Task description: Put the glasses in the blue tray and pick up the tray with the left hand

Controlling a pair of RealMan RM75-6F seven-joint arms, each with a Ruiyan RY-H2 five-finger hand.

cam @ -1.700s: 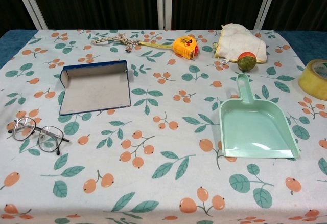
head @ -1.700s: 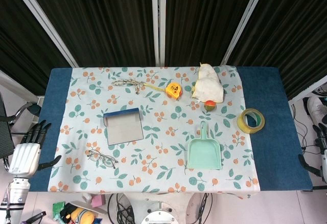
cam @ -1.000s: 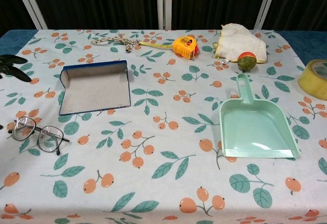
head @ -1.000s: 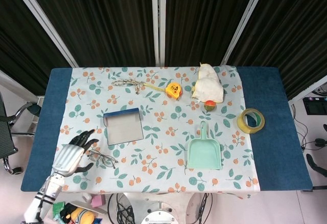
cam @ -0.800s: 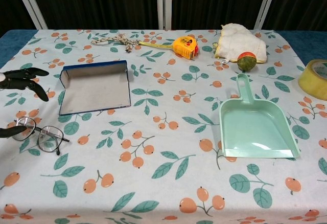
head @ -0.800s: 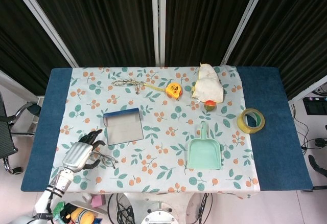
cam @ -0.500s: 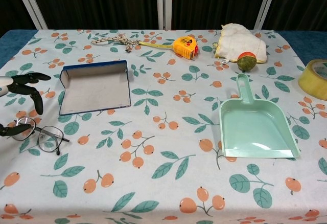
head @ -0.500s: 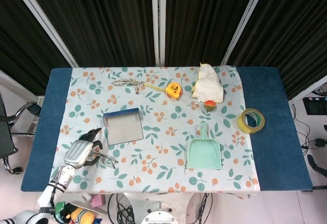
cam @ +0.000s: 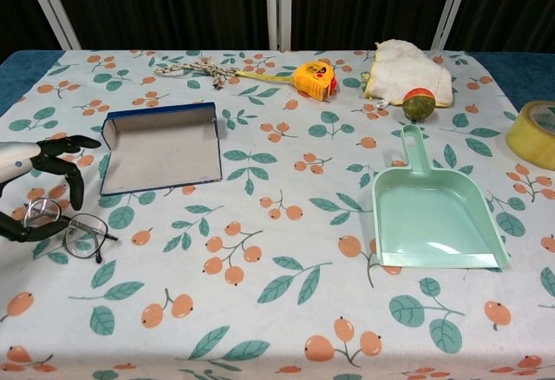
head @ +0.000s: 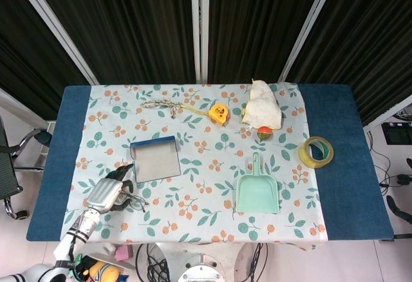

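Since the earlier shots the left hand [cam: 35,180] had come in off the table's left side and ended up right over the glasses [cam: 67,224], fingers spread and curved down around the near lens, thumb below it. Honestly couldn't tell if it was touching the frame yet, but nothing was being held. The glasses lay flat on the floral cloth [cam: 277,250] near the front-left corner, same spot as before. From the head view the hand [head: 109,192] covered part of them.

Just behind sat the blue tray [cam: 160,150], right by the hand. Over to the right was the green dustpan [cam: 434,215], and the tape roll [cam: 533,133] at the far right edge. At the back: a rope [cam: 199,69], a yellow tape measure [cam: 312,79], a white cloth [cam: 408,69] and a small ball [cam: 419,102] touching it. Right hand's fingers showed at the head view's right edge.
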